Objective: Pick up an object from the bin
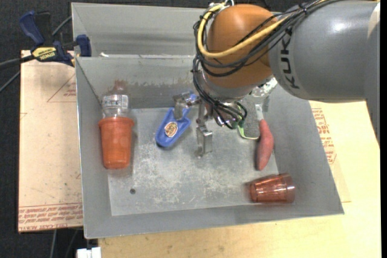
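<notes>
My gripper [192,125] hangs below the arm's orange cover in the middle of the bin, open. One finger [180,109] stands by the upper end of a blue oval thing with a round label [170,130]. The other finger [203,141] is down near the floor, just right of that thing. Nothing shows held between the fingers. The blue thing lies slanted on the bin floor, its upper right end under the gripper.
An orange bottle with a clear cap [116,136] lies at the left wall. A reddish elongated thing [264,145] rests against the right wall, and an orange-brown cup [273,188] lies on its side at the front right. The arm covers the back right.
</notes>
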Controlling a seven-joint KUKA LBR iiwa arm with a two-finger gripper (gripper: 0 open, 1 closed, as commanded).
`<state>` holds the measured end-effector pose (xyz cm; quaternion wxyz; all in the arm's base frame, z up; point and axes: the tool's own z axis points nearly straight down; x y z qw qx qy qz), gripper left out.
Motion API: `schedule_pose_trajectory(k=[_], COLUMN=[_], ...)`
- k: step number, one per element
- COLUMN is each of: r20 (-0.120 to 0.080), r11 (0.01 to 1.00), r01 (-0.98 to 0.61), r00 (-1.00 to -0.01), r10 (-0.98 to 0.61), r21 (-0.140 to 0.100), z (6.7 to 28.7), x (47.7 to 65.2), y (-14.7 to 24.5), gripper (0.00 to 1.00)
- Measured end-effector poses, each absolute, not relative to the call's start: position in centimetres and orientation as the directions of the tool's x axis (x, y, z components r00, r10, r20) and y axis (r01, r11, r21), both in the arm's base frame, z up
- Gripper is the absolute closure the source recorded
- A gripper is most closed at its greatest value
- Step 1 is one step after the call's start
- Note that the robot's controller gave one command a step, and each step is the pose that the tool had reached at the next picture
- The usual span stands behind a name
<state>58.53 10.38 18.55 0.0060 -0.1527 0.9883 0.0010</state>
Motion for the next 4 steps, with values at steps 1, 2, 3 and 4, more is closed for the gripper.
schedule_pose_trajectory(k=[1, 2, 3, 4], r20=[-0.011, -0.012, -0.018, -0.014], r11=[0.94, 0.918, 0.886, 0.835], r01=[-0.341, -0.397, -0.464, -0.55], r00=[-0.94, -0.918, -0.886, -0.835], r10=[-0.341, -0.397, -0.464, -0.55], r21=[0.001, 0.0, -0.002, -0.003], z=[17.4, 16.2, 13.1, 11.1], x=[59.5, 55.7, 64.2, 64.6], y=[10.4, 13.1, 11.2, 10.4], gripper=[0.0, 0.0, 0.0, 0.0])
